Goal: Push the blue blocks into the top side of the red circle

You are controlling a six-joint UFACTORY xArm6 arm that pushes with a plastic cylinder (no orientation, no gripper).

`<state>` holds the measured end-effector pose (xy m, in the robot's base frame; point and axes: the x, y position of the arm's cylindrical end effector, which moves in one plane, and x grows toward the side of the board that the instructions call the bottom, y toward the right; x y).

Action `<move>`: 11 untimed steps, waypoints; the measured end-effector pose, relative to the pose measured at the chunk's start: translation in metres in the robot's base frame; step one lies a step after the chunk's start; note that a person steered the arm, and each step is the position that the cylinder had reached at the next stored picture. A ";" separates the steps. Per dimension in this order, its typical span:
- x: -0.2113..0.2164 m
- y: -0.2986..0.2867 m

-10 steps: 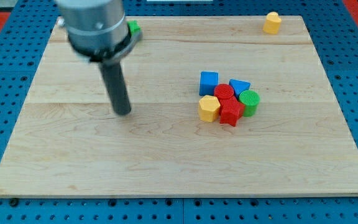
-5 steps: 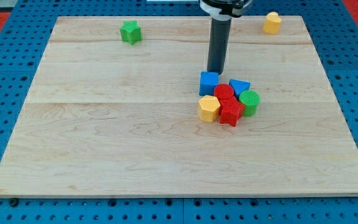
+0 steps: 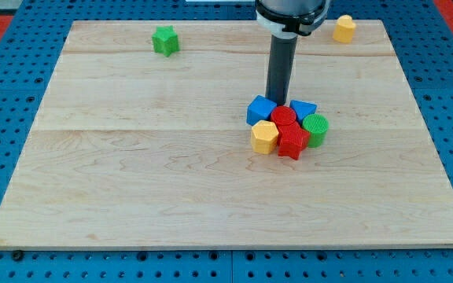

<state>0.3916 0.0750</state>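
No fingers, just my tip, right of blue cube: light, rigid, twists off-centre; push mid-face.

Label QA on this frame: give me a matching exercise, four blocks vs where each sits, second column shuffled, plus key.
Blocks:
1. green star
2. yellow block at the view's top
3. blue cube
4. green cylinder

Places:
A. the cluster's right end
B. the view's top left, alone
C. just left of my tip
D. the view's top right, alone

Pairs: 1-B, 2-D, 3-C, 4-A
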 end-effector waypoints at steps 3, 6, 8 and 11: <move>-0.027 0.005; -0.026 0.129; 0.015 0.125; 0.024 0.054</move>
